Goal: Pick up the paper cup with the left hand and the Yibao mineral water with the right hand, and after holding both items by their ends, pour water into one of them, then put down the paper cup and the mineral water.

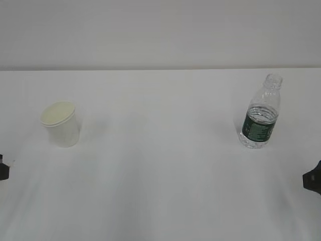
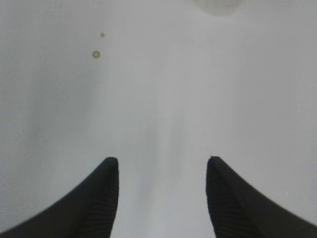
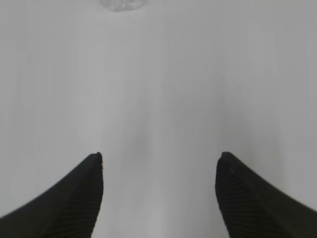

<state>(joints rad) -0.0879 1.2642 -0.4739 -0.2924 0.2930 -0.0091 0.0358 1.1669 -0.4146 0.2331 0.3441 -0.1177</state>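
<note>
exterior: looks down at a slant at the white table (image 1: 160, 191), far wall at top | left wrist: low over the table, faces the paper cup (image 2: 218, 6) at its top edge | right wrist: same, faces the bottle (image 3: 121, 5) | shared: cup (image 1: 61, 124), bottle (image 1: 261, 113)

A bare test bench in a lab-like room; a plain white table (image 1: 160, 191) runs back to a blank pale grey wall (image 1: 160, 30); only a paper cup (image 1: 61, 124) and an uncapped water bottle (image 1: 261, 114) stand on it, well apart; nothing domestic shows
</note>
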